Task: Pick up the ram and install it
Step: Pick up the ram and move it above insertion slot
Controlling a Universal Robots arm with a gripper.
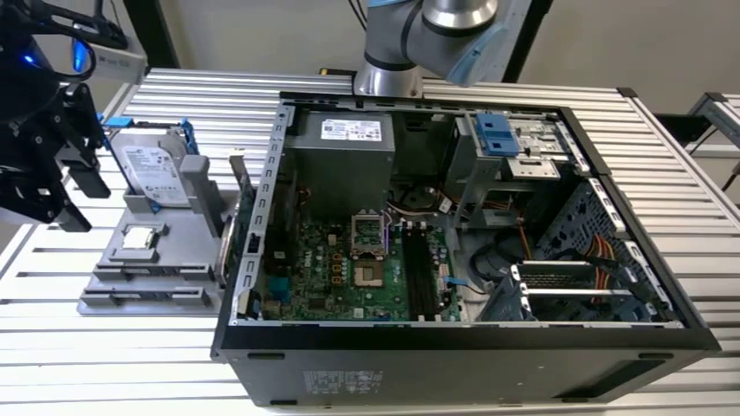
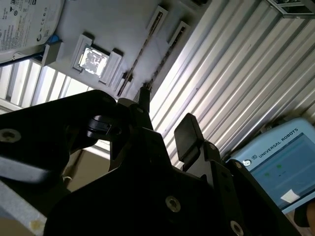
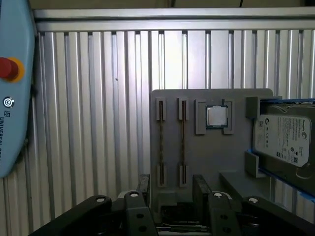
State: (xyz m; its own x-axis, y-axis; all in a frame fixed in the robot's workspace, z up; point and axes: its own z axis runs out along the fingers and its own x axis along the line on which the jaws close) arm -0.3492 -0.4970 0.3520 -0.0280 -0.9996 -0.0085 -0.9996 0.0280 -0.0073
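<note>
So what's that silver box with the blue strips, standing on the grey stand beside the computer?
That is a hard drive: a flat silver metal box with a white printed label on its broad face and blue plastic rails along its long sides. It stands propped at a tilt in the grey holder, on the exterior view's left of the open computer case. The holder's grey posts brace it; the gripper is apart from it.

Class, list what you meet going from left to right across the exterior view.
Tool → hard drive → processor socket → black memory slots → blue drive-bay latch → orange cables.
</note>
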